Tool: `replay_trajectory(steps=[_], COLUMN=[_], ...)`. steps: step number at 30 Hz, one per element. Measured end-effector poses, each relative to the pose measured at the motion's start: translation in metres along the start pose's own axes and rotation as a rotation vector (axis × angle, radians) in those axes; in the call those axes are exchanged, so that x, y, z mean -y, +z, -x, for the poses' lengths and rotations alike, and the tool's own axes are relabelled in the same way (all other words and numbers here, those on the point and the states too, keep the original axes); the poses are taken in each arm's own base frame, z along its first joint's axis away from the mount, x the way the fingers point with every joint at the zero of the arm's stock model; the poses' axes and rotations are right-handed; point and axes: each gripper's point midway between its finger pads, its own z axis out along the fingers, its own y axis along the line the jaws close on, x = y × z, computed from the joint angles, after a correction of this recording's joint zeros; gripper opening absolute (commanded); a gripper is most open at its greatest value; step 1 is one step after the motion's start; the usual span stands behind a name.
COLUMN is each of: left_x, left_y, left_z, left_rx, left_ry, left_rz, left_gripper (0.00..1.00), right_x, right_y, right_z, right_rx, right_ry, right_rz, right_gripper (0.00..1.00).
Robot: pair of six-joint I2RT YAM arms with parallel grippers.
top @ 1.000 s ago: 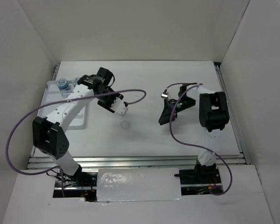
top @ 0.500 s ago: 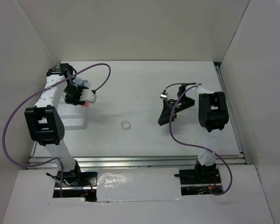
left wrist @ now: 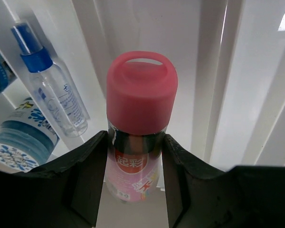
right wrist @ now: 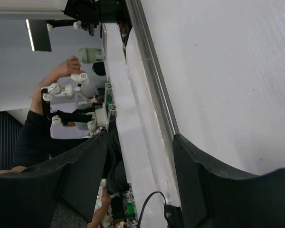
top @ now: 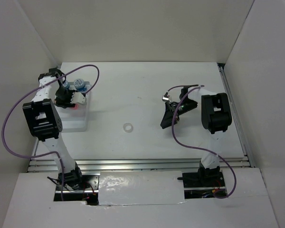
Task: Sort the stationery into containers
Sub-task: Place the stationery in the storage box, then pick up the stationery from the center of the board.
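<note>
step: placing, as i judge it; pink cylinder [left wrist: 141, 95] is carried over the tray [left wrist: 256, 95], not yet set down.
next move: calls for lowering into a free ridged lane beside the tube, then letting go; the cylinder may roll or tip along the ridges.
white ring [top: 128, 127]: lies alone on the table [top: 147, 90], nearer than both grippers, unsorted.
right gripper [right wrist: 140, 138]: released, nothing between the fingers; hangs above the table right of the ring, well apart from the tray.
left gripper [left wrist: 135, 142]: clenched on the pink cylinder's upper body, cap end pointing out.
tray contents: clear-blue tube [left wrist: 57, 99] lies in a lane just left of the cylinder; one blue pot [top: 79, 84] and a second blue pot [top: 64, 85] sit at the far end.
</note>
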Motion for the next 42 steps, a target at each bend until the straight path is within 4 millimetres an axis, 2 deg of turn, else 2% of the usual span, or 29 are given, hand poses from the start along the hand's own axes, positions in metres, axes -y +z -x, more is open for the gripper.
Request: replay_trajectory(steps=[6,11,12,14,15,16,19,22,24,27,29,31,33,35,36,38,40,42], left_x=[0.004,0.008,0.009,0.01,0.01,0.01,0.013,0.006,-0.003,-0.021,-0.032,-0.039,-0.04,-0.029,-0.02,0.007,0.03,0.047], left_y=[0.02,0.034,0.036,0.038,0.038,0.037,0.036,0.021,0.003,-0.036,-0.067,-0.096,-0.115,-0.124,-0.123,-0.112,-0.094,-0.071], left_z=[-0.011,-0.014,-0.014,-0.014,-0.014,-0.014,-0.013,-0.009,-0.005,0.009,0.028,0.063,0.107,0.163,0.192,0.236,0.261,0.278], left_rx=[-0.013,-0.012,-0.011,-0.012,-0.012,-0.012,-0.01,-0.002,0.009,0.031,0.057,0.11,0.181,0.294,0.356,0.455,0.508,0.522], left_ry=[-0.022,-0.067,-0.072,-0.075,-0.076,-0.075,-0.098,-0.097,-0.095,-0.109,-0.13,-0.16,-0.2,-0.234,-0.255,-0.315,-0.41,-0.511], left_rz=[-0.036,-0.065,-0.071,-0.075,-0.077,-0.076,-0.087,-0.073,-0.037,0.059,0.145,0.222,0.272,0.277,0.255,0.174,0.083,0.008], left_gripper=[0.18,0.32,0.44,0.56,0.72,0.74,0.71,0.67,0.65,0.6,0.6,0.56,0.55,0.56,0.56,0.56,0.56,0.54], right_x=[0.003,0.003,0.003,0.003,0.002,0.002,0.002,0.003,0.003,0.003,0.003,0.004,0.005,0.003,0.003,0.002,0.002,0.004], right_y=[0.001,0.003,0.003,0.003,0.003,0.003,0.004,0.004,0.004,0.004,0.004,0.003,0.001,-0.002,-0.004,-0.011,-0.022,-0.035], right_z=[-0.001,-0.002,-0.002,-0.002,-0.002,-0.002,-0.002,-0.002,-0.002,-0.003,-0.003,-0.003,-0.003,-0.003,-0.003,-0.006,-0.008,-0.009], right_rx=[-0.007,-0.013,-0.014,-0.015,-0.016,-0.016,-0.017,-0.019,-0.021,-0.022,-0.023,-0.027,-0.025,-0.024,-0.024,-0.017,-0.001,0.021], right_ry=[0.014,0.013,0.013,0.012,0.012,0.011,0.01,0.009,0.009,0.009,0.009,0.007,0.008,0.015,0.019,0.031,0.035,0.031], right_rz=[-0.002,-0.002,-0.002,-0.001,-0.001,-0.001,-0.002,-0.003,-0.005,-0.007,-0.008,-0.015,-0.023,-0.037,-0.05,-0.091,-0.157,-0.237], right_gripper=[0.64,0.64,0.64,0.64,0.64,0.64,0.64,0.64,0.64,0.63,0.62,0.62,0.61,0.61,0.61,0.61,0.62,0.63])
